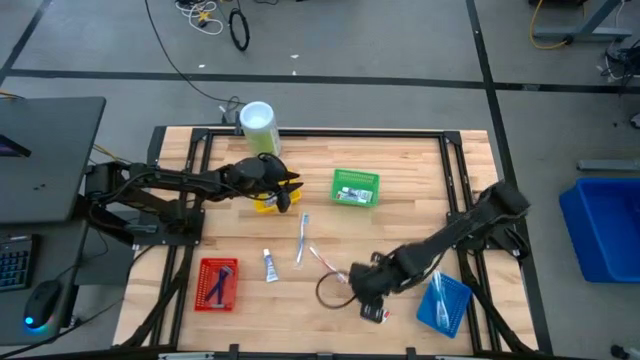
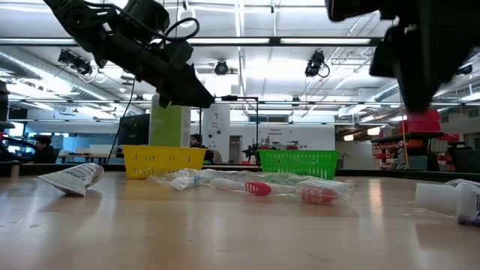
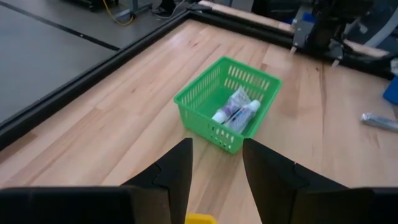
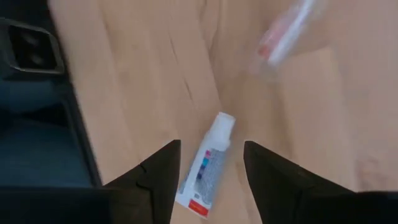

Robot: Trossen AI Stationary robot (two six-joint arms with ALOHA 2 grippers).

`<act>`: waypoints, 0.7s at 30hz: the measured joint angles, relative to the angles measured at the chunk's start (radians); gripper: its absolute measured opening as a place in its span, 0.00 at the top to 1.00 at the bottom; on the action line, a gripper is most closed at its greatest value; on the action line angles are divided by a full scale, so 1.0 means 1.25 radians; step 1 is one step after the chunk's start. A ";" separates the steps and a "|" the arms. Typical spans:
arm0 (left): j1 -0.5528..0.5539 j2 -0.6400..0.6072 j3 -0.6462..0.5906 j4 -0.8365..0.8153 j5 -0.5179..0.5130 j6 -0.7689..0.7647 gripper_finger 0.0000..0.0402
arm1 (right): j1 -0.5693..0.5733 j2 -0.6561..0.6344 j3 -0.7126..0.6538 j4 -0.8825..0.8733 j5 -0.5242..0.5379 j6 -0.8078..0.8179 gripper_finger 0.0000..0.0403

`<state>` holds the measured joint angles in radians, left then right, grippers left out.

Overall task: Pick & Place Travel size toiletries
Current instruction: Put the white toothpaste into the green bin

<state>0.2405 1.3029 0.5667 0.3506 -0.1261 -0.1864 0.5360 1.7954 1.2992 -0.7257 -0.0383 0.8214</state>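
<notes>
Right gripper [image 4: 205, 163] jaws apart, hovering above white tube [image 4: 207, 168] lying flat on counter [image 1: 400, 215], tube between jaws. Left gripper [image 3: 216, 163] jaws apart, empty, over yellow basket [image 1: 264, 203]; green basket [image 3: 227, 99] ahead holds tubes.

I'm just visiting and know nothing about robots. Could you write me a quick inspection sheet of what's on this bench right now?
Surface: wooden table, dark frame around it.
Job's things: toothpaste tube and two wrapped toothbrushes loose mid-table; another small tube under the right gripper; tubes inside the green basket.
Also for the job: yellow basket, red basket, blue basket.
Clutter: green canister.
Grippers: left gripper open above the yellow basket; right gripper open over the tube.
Cables: loops on the floor.
Surroundings: blue bin, keyboard and mouse.
</notes>
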 joint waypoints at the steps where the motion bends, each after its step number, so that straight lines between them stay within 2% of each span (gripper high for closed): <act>1: 0.000 0.000 0.000 -0.004 0.000 0.010 0.63 | 0.004 0.027 0.013 -0.005 -0.002 0.001 0.53; 8: 0.000 0.000 0.000 -0.071 0.000 0.018 0.63 | 0.016 0.131 0.035 0.008 -0.012 0.094 0.51; 15: 0.000 0.000 0.000 -0.112 0.015 -0.006 0.63 | 0.034 0.184 0.039 -0.019 0.033 0.113 0.49; 21: -0.006 0.000 0.000 -0.109 0.034 0.006 0.63 | 0.046 0.192 0.039 -0.027 0.062 0.109 0.58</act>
<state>0.2325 1.3029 0.5667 0.2146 -0.0840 -0.1795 0.5930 2.0351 1.3476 -0.7593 0.0388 0.9573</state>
